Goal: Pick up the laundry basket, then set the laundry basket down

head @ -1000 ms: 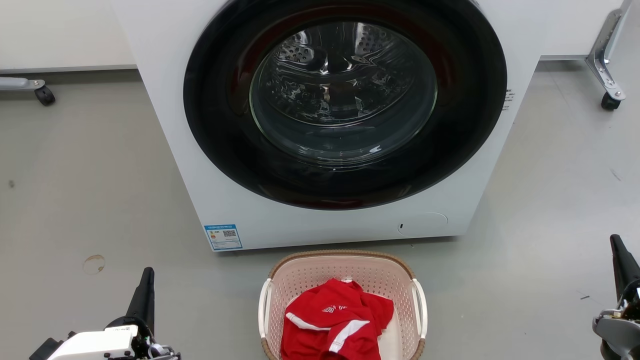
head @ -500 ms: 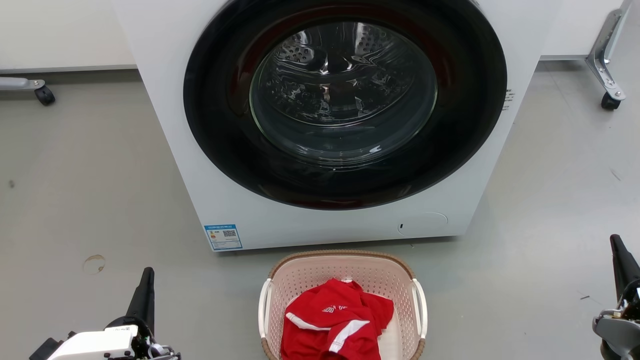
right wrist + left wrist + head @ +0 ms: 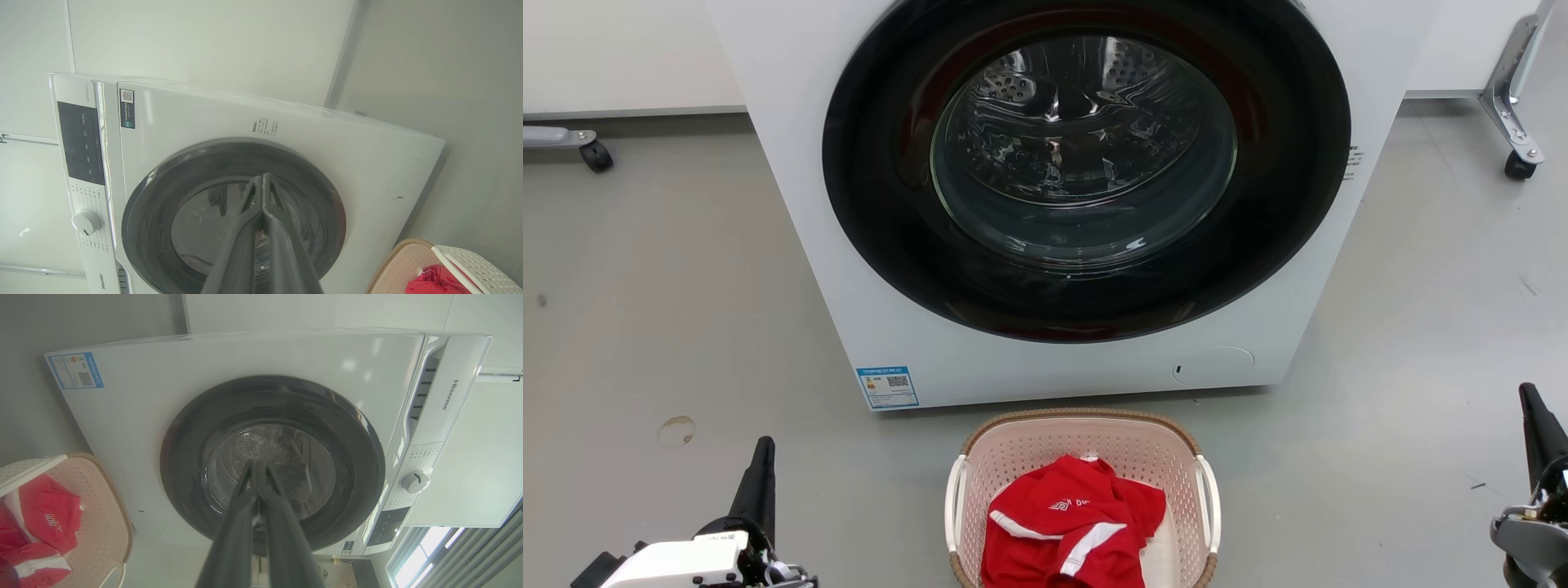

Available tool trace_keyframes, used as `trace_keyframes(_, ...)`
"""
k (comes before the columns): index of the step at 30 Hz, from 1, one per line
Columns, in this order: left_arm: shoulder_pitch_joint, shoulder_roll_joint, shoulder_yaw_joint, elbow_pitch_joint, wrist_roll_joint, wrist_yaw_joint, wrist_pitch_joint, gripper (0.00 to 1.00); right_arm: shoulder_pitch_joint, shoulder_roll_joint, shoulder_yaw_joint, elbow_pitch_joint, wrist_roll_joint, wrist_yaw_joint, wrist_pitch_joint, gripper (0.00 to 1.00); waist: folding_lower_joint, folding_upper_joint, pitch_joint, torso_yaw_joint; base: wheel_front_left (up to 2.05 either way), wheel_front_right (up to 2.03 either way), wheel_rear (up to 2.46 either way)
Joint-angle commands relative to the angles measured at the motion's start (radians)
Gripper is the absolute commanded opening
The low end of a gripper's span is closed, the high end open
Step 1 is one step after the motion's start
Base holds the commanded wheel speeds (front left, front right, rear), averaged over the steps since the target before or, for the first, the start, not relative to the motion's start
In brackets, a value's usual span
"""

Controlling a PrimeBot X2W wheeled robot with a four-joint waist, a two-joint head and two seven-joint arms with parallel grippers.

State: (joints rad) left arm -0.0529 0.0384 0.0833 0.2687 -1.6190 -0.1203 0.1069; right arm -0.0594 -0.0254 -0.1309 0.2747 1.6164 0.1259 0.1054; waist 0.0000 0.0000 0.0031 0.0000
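Laundry basket (image 3: 1082, 414) near base of washing machine (image 3: 1013, 367)

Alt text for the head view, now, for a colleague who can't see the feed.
A pale pink laundry basket holding a red garment sits on the grey floor right in front of a white front-loading washing machine. The left gripper and right gripper stand apart from it at the lower corners, jaws shut, holding nothing.

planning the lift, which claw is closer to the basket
The left claw: it stands nearer the pale pink perforated plastic laundry basket than the right claw, out at the picture's edge.
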Motion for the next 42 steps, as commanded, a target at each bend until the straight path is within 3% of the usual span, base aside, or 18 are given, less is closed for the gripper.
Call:
trace_keyframes(1,-0.055,0.012,0.030,-0.024,0.010,-0.010,0.006,0.00,-0.049,-0.025,0.017,-0.030,-0.008,0.005,0.008,0.00,0.0000,0.0000,0.000,0.000,0.00,0.00,0.00)
trace_keyframes(42,-0.055,0.012,0.030,-0.024,0.010,-0.010,0.006,0.00,-0.049,-0.025,0.017,-0.030,-0.008,0.005,0.008,0.00,0.0000,0.0000,0.000,0.000,0.00,0.00,0.00)
